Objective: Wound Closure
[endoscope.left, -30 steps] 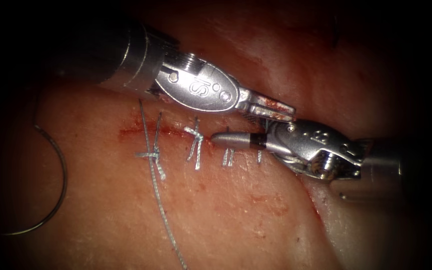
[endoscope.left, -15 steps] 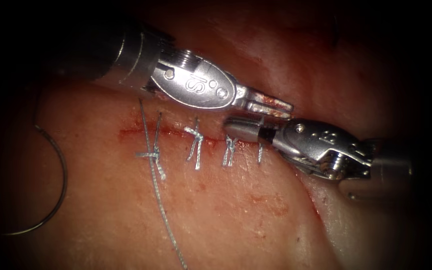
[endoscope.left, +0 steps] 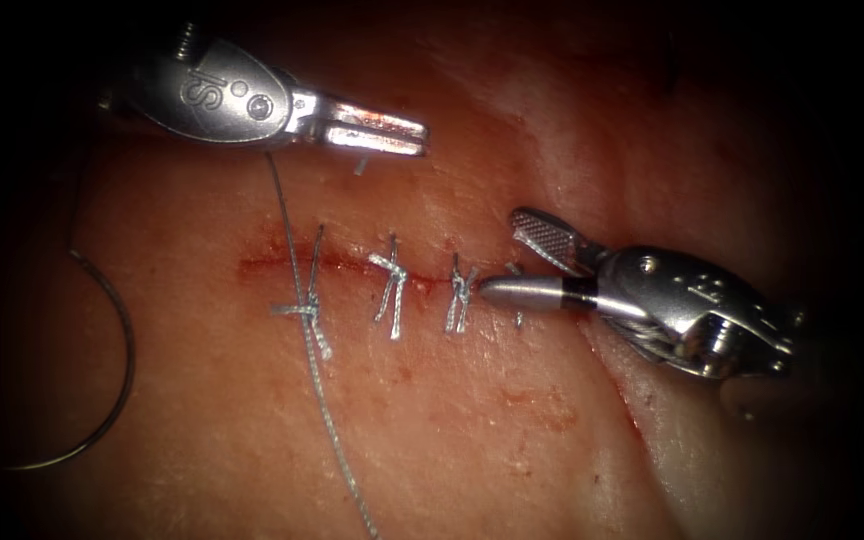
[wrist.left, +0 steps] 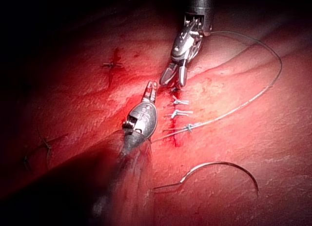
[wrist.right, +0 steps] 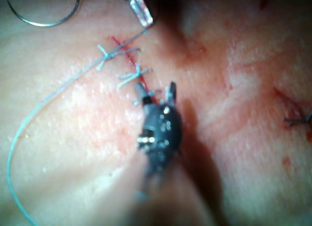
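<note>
Over the cut (endoscope.left: 282, 265), left tool (endoscope.left: 377, 128) grips a snipped thread end (endoscope.left: 360, 165), right tool (endoscope.left: 522, 262) gapes empty, needle (endoscope.left: 102, 370) lies loose left; keep clear of knots (endoscope.left: 460, 290).

Left hand (endoscope.left: 377, 128) reaches in from upper left in the endoscope view, wrist nearly level, its two jaws lying close together and parallel, tips pointing right; whether they grip anything cannot be told. Right hand (endoscope.left: 517, 262) enters from the right, wrist angled down toward lower right, jaws spread wide: one raised, one level, nothing between them. The hands sit well apart.
</note>
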You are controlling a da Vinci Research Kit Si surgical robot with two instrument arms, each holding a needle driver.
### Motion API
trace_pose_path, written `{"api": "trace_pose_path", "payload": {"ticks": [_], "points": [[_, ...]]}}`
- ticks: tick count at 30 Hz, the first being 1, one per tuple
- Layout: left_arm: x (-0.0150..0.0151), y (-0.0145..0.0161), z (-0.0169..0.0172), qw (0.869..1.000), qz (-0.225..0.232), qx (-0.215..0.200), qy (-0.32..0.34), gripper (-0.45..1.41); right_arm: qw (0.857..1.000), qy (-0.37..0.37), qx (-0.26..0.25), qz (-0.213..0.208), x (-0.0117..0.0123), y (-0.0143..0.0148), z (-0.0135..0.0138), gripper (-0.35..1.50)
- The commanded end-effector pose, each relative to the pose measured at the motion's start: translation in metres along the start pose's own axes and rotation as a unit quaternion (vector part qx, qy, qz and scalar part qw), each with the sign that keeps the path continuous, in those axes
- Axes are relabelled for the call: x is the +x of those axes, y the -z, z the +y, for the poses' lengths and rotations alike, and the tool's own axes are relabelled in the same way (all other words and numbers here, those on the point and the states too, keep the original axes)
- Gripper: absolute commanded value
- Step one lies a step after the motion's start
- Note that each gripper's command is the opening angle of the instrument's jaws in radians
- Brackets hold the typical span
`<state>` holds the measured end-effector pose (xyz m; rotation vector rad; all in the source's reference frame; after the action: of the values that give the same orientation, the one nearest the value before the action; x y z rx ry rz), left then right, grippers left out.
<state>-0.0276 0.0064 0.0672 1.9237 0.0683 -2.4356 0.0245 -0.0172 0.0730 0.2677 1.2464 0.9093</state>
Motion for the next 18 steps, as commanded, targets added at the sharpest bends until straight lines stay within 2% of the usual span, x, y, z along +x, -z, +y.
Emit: {"api": "trace_pose_path", "payload": {"ticks": [1, 3, 6, 8, 14, 18], "points": [[-0.0006, 0.0002, 0.0, 1.0, -0.003, 0.004, 0.0, -0.45, 1.0, -0.001, 0.003, 0.0, -0.0004, -0.0001, -0.0001, 1.48], [-0.0012, 0.0029, 0.0004, 1.0, -0.014, 0.018, 0.002, -0.45, 1.0, 0.0, 0.003, 0.0, -0.0005, 0.0, 0.0002, 1.48], [-0.0016, 0.0045, 0.0007, 0.999, -0.021, 0.028, 0.003, -0.45, 1.0, 0.0, 0.002, 0.0, -0.0006, -0.0002, 0.0003, 1.48], [-0.0026, 0.0062, 0.0012, 0.999, -0.042, 0.031, 0.002, -0.45, 1.0, 0.0, 0.001, 0.0, -0.0006, -0.0004, 0.0004, 1.48], [-0.0049, 0.0077, 0.0029, 0.996, -0.08, 0.033, -0.006, -0.45, 1.0, 0.0, 0.001, 0.0, -0.0006, -0.0004, 0.0002, 1.48], [-0.0073, 0.0078, 0.0042, 0.991, -0.129, 0.016, -0.018, -0.45, 1.0, 0.001, 0.001, 0.0, -0.0007, -0.0004, 0.0002, 1.48]]}}
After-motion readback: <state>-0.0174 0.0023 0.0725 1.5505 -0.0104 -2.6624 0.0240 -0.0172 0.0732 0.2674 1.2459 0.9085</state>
